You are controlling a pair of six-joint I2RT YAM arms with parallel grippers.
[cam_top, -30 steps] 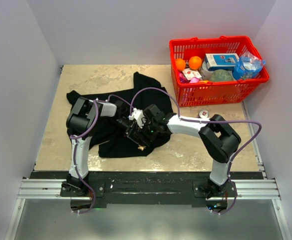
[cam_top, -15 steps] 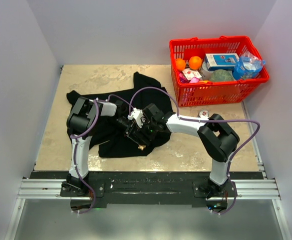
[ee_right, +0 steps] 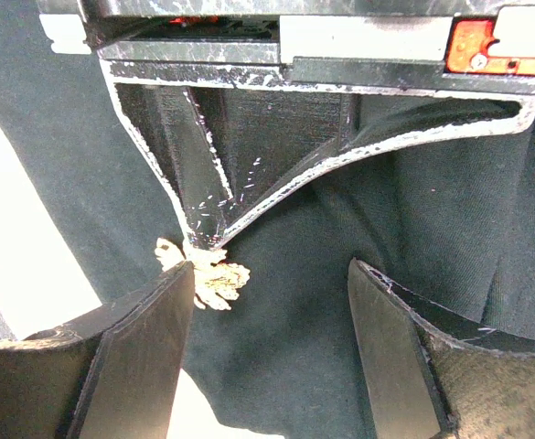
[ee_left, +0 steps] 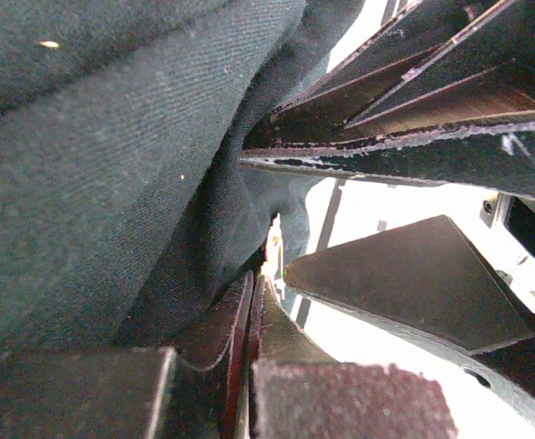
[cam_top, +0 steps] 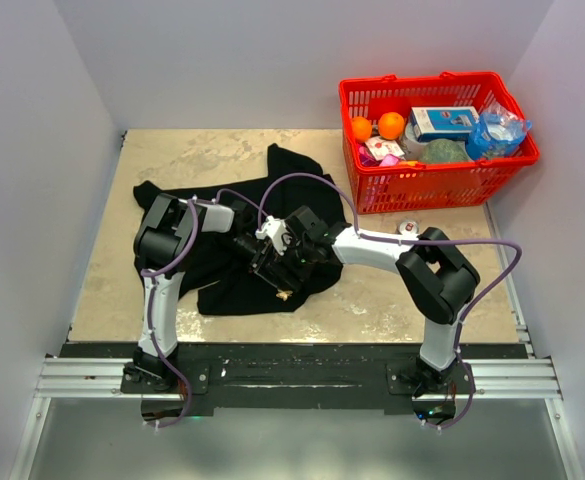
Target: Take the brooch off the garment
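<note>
The garment, a black T-shirt (cam_top: 222, 270), lies crumpled on the table's left half. The brooch (cam_top: 284, 295), a small gold leaf shape, is pinned near the shirt's front edge and shows in the right wrist view (ee_right: 214, 277). My left gripper (ee_left: 253, 285) is shut on a fold of the cloth, and its tip (ee_right: 203, 236) sits right at the brooch. My right gripper (ee_right: 269, 267) is open over the shirt. Its left finger (ee_right: 144, 352) is beside the brooch and partly covers it. The two grippers meet over the shirt (cam_top: 270, 262).
A red basket (cam_top: 437, 187) of groceries stands at the back right. A small round object (cam_top: 407, 228) lies on the table in front of it. The shirt's front edge (ee_right: 29, 247) borders bare beige tabletop.
My right gripper has stayed still over the shirt. The left gripper and the brooch have stayed in place.
</note>
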